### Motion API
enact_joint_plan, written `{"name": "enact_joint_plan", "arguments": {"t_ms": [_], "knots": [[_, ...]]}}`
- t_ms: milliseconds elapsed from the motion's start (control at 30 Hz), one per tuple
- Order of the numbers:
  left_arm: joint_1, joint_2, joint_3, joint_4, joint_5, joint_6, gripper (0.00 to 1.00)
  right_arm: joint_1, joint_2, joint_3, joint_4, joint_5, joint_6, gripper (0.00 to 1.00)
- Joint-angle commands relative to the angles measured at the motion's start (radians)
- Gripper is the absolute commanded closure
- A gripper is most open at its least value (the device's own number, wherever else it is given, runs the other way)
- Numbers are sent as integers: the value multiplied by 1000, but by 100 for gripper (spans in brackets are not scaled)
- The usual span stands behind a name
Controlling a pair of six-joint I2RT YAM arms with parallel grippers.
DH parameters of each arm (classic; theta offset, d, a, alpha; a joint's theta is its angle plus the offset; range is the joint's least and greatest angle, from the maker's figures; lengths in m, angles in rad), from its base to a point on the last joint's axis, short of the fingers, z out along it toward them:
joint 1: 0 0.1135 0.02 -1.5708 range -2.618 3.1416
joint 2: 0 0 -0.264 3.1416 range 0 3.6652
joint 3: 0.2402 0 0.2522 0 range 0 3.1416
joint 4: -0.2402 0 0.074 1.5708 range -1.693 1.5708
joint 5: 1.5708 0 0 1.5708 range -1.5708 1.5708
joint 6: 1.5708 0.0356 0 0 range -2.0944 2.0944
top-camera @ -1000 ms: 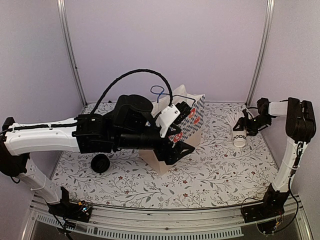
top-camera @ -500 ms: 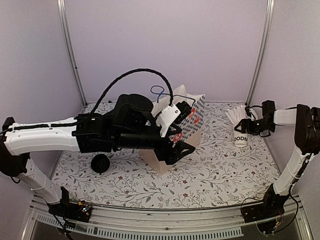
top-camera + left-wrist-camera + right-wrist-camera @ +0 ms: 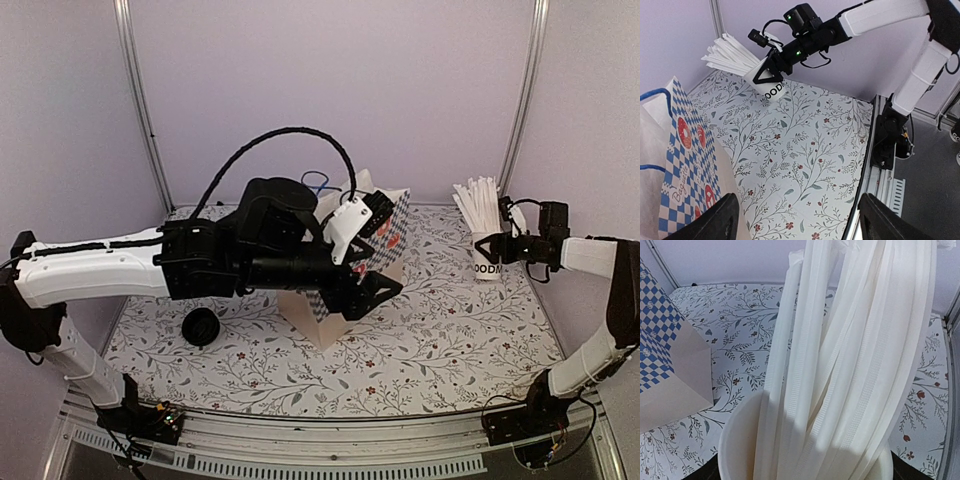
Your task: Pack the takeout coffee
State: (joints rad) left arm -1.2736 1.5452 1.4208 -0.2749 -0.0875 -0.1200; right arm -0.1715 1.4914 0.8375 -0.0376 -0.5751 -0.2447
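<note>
left jaws wide, right jaws gripping lettered cup (image 3: 484,265), floral tabletop (image 3: 440,340), lilac walls (image 3: 420,90)

Looks like a robotics lab test cell, not a kitchen or a shop. Closed in by plain lilac wall panels (image 3: 420,90) across the upper frame, joined by bare aluminium posts (image 3: 140,100) at upper left and upper right. Carries a left arm (image 3: 100,275) and a right arm (image 3: 590,258), white and black, mounted on a metal rail (image 3: 330,440) along the bottom edge. Trails loose black cable (image 3: 270,145) over the centre and bares exposed electronics (image 3: 160,418) at lower left. Dressed with a floral tablecloth (image 3: 430,340) and paper props: a checkered bag (image 3: 400,210) at centre, a lettered cup (image 3: 486,262) of white sticks at right.
</note>
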Motion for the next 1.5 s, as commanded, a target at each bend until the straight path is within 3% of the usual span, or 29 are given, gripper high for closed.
{"name": "enact_joint_plan", "arguments": {"t_ms": [0, 333, 467, 767, 1200, 1467], "knots": [[9, 44, 87, 17, -1, -24, 15, -3, -136, -45, 155, -51, -56, 22], [11, 257, 382, 26, 72, -188, 20, -1, -415, -85, 230, -138, -86, 21], [18, 320, 481, 37, 72, -235, 20, -1, -472, -20, 138, -214, -59, 21], [79, 544, 801, 28, 143, -501, 25, 62, -506, 81, -25, -408, -77, 21], [106, 577, 758, 80, 181, -614, 33, 149, -609, 139, -352, -588, -208, 22], [103, 552, 692, 117, 172, -627, 37, 157, -651, 107, -410, -611, -276, 22]]}}
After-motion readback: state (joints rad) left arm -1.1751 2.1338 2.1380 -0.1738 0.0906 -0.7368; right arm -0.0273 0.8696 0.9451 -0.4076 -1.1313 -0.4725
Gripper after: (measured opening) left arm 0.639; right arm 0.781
